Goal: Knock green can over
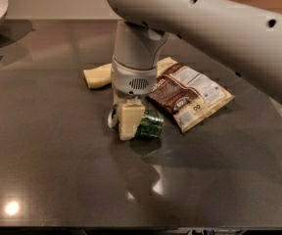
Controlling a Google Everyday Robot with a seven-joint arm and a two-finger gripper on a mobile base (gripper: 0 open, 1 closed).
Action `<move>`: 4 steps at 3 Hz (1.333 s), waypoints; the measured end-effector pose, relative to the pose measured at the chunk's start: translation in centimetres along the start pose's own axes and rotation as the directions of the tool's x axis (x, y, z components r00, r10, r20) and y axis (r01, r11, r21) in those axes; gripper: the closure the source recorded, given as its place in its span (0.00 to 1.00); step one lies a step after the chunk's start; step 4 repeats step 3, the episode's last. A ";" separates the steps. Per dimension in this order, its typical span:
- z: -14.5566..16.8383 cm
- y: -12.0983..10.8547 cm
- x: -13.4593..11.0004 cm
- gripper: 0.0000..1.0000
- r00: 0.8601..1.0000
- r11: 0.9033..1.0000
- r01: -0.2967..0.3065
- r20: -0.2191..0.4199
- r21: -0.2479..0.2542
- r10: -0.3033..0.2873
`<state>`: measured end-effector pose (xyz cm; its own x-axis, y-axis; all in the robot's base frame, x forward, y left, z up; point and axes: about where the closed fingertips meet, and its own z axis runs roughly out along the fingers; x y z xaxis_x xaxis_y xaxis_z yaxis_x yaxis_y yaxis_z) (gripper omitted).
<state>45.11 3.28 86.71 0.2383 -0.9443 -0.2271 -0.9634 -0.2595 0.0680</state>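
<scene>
Pincer point(129, 124) low over mid-desk point(53, 160), pressed against the green can point(151, 125), can on its side beside the snack bag point(192, 94), silver top facing left, pincer apart or together, cannot tell

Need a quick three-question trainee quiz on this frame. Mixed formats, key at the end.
1. True or false: the green can stands upright.
2. In the camera view, the snack bag lies on which side of the can? A. left B. right C. nearer the camera
3. Fill in: the claw is down low, right at the ____.
Key: 1 false, it lies on its side; 2 B; 3 green can.
</scene>
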 end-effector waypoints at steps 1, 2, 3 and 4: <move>0.7 -0.3 0.0 0.00 1.000 1.000 0.003 -0.010 -0.007 -0.003; 1.6 -0.5 0.2 0.00 1.000 1.000 -0.005 -0.010 -0.015 0.005; 1.6 -0.5 0.2 0.00 1.000 1.000 -0.005 -0.010 -0.015 0.005; 1.6 -0.5 0.2 0.00 1.000 1.000 -0.005 -0.010 -0.015 0.005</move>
